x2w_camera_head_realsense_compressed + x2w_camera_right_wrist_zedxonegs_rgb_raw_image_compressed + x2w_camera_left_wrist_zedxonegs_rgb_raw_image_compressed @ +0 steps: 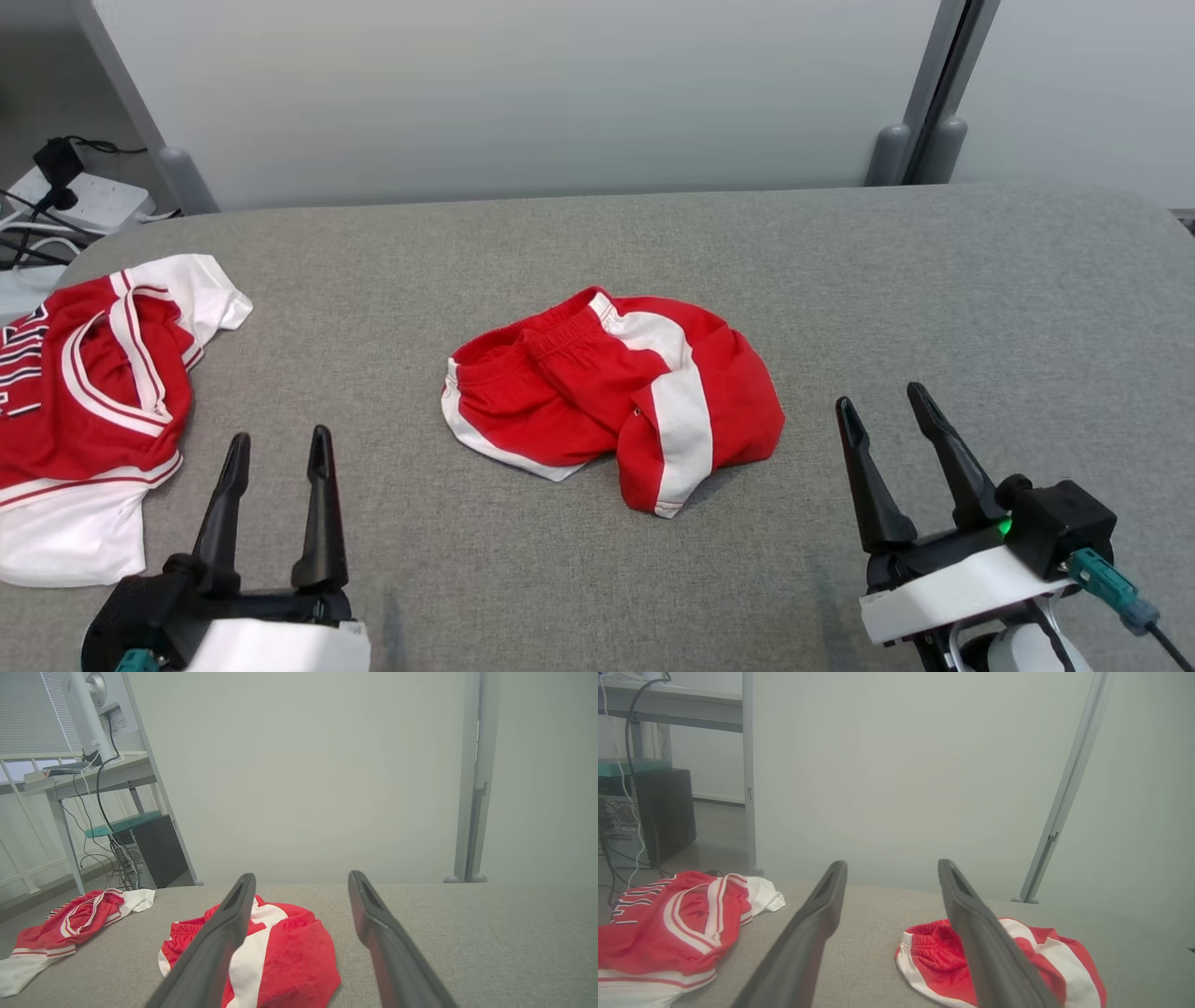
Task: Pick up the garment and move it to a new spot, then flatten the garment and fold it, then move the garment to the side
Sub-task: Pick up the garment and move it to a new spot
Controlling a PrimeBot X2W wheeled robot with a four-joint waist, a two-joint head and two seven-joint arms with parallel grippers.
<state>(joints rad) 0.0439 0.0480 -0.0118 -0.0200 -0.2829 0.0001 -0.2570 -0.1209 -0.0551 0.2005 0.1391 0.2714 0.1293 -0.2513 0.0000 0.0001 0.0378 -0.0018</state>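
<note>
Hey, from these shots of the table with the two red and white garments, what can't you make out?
1. Red and white jersey, head view: the left edge cuts it off, and its lettering is unreadable.
2. Crumpled red shorts with white stripes, head view: folded over themselves, so the leg layout is hidden.
3. Same shorts, left wrist view: a dark finger of the left gripper covers a strip of them.

We lose the jersey (89, 411) past the left edge of the head view, its lettering unreadable. In the left wrist view one finger (992, 952) hides part of the shorts (934, 961).
</note>
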